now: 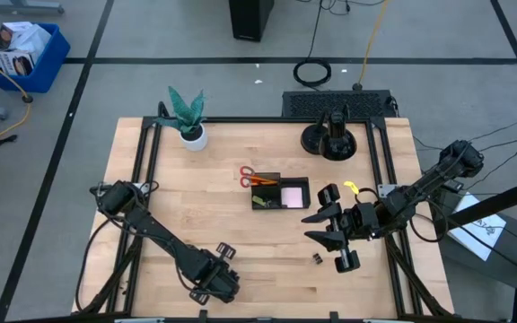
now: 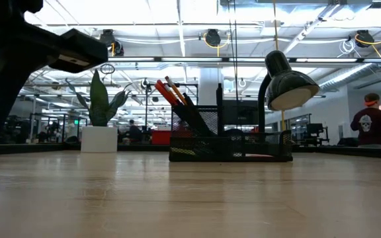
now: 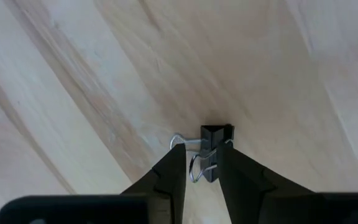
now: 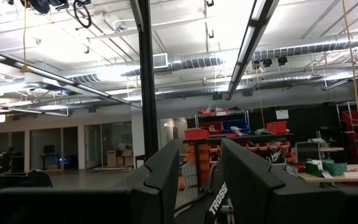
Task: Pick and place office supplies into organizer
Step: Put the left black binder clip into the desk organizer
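My left gripper (image 1: 215, 285) points down near the table's near edge and is part open over a small black binder clip (image 3: 211, 144) that lies on the wood; in the high view the gripper hides the clip. The black organizer (image 1: 281, 194) stands mid-table, with a pink pad (image 1: 291, 194) and pens and orange pencils (image 2: 174, 96) in it. Red-handled scissors (image 1: 255, 177) lie at its far left corner. A yellow-green piece (image 1: 354, 187) lies to its right. Another binder clip (image 1: 317, 258) lies loose. My right gripper (image 1: 335, 235) hangs open above the table's right part, tipped upward. My left gripper reaches for the binder clip from above with its two fingers apart, pointing down. Neither finger (image 3: 174, 163) grips the clip yet. The clip's far end (image 3: 216, 132) sticks out past the fingertips, and the clip lies on the table.
A potted green plant (image 1: 188, 118) stands at the far left and a black desk lamp (image 1: 333, 136) at the far right. Bare wood lies between my left gripper and the organizer. A person (image 2: 371, 122) stands far off in the room.
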Action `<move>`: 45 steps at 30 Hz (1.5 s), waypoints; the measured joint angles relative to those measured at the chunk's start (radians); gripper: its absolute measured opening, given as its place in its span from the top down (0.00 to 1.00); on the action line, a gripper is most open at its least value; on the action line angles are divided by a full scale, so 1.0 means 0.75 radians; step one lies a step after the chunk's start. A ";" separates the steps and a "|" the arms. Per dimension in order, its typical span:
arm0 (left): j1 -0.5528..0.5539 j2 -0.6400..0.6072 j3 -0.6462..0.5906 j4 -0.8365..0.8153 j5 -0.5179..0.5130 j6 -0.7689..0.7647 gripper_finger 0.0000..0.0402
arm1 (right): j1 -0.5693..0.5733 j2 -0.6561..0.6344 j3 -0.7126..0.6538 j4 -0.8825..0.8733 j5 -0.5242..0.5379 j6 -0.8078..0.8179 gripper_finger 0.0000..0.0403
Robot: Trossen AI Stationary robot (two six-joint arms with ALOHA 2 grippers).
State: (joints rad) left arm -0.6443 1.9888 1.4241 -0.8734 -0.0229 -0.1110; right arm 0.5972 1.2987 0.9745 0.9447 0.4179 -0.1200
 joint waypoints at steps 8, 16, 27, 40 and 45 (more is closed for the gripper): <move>0.000 0.000 0.006 0.002 0.039 -0.004 0.77 | 0.000 0.000 0.000 0.000 0.000 0.000 0.73; 0.000 0.000 0.006 -0.015 0.042 -0.009 0.77 | 0.000 0.000 0.000 0.000 0.000 0.004 0.73; 0.003 0.000 -0.015 -0.017 0.055 -0.022 0.77 | 0.000 0.000 0.000 0.000 -0.004 0.004 0.73; 0.010 0.000 -0.015 -0.004 0.067 -0.035 0.78 | 0.000 0.000 0.000 0.000 -0.002 0.004 0.73; 0.012 -0.002 -0.013 0.012 0.137 -0.033 0.94 | 0.000 0.000 -0.001 0.000 -0.001 0.004 0.73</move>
State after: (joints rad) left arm -0.6350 1.9870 1.4142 -0.8644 0.0799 -0.1361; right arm 0.5972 1.2987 0.9741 0.9444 0.4171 -0.1169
